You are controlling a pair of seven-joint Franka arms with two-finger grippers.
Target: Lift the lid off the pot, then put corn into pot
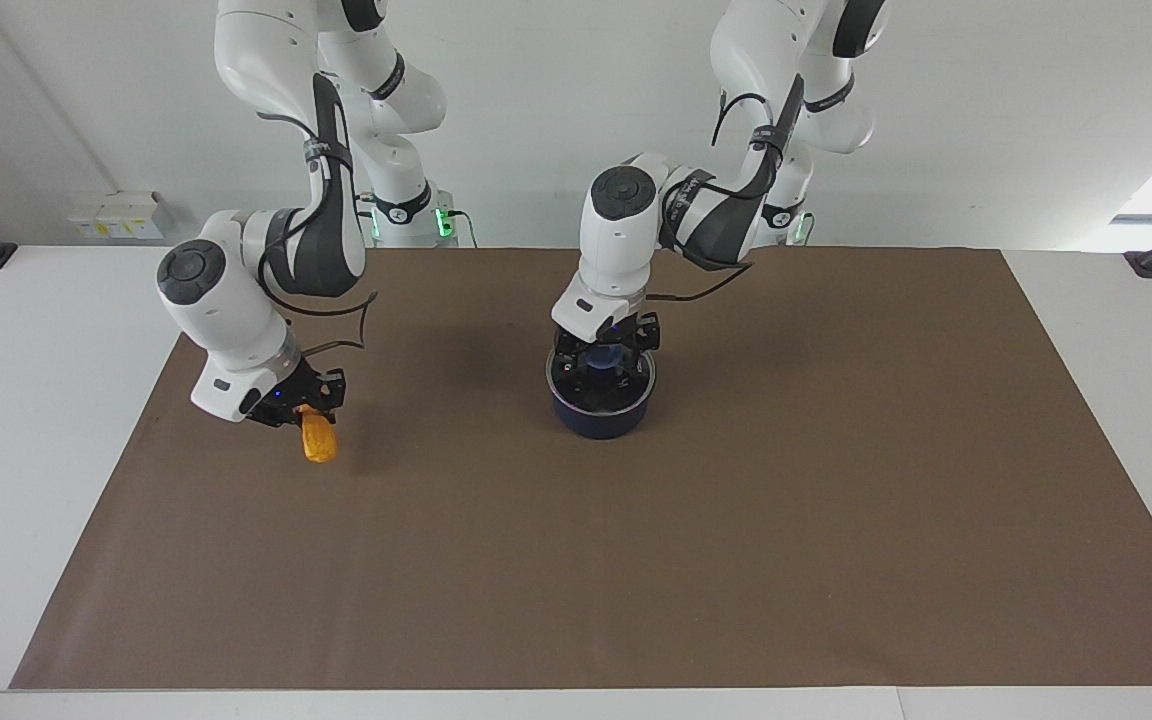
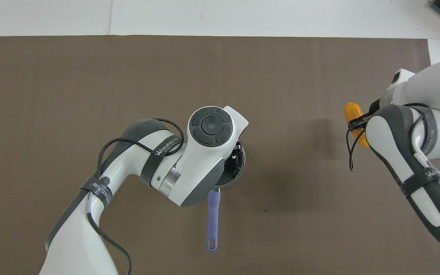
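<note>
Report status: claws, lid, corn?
Left claw down on lid, lid on pot. Right claw at corn on mat. Nothing in the way.

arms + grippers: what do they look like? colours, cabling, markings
Both arms have glossy white shells, dark grey joint bands and round grey end caps. Black cables loop outside, strapped on by black lettered bands. The left gripper and right gripper are black. Green lights glow at both bases.

The lid [image 1: 600, 375] sits on the pot [image 1: 601, 412]; the corn [image 1: 318, 437] lies toward the right arm's end.
</note>
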